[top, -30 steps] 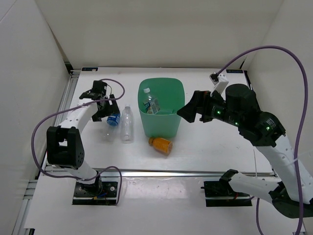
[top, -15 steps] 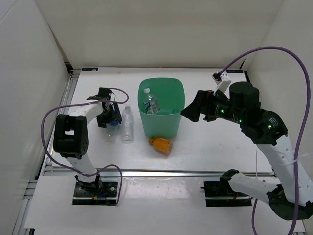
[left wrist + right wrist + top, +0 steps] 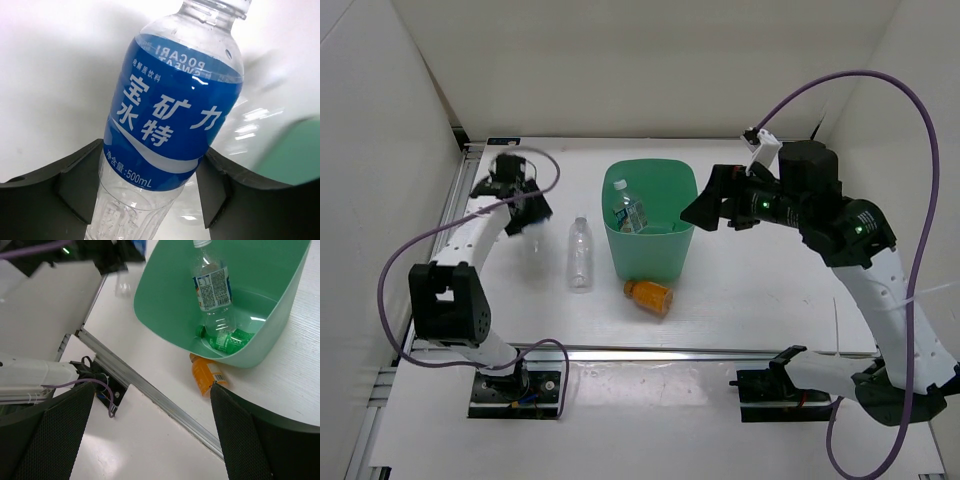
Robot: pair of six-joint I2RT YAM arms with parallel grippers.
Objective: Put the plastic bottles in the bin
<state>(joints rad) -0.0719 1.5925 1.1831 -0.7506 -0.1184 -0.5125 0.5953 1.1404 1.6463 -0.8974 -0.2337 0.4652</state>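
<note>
My left gripper [image 3: 523,207] is shut on the clear bottle with the blue label [image 3: 175,105] and holds it off the table, left of the green bin [image 3: 652,256]; both are blurred in the top view. The plain clear bottle [image 3: 580,254] lies left of the bin. The orange bottle [image 3: 650,294] lies at the bin's front, also in the right wrist view [image 3: 204,376]. Inside the bin [image 3: 165,315] are the white-blue label bottle [image 3: 212,288] and the green bottle [image 3: 226,340]. My right gripper [image 3: 698,212] is open and empty, above the bin's right rim.
White walls close the table on the left, back and right. An aluminium rail [image 3: 650,352] runs along the near edge, with both arm bases below it. A purple cable [image 3: 410,250] loops beside the left arm.
My left gripper has risen off the table with the blue-label bottle and moved slightly back and left. My right gripper has shifted slightly toward the bin.
</note>
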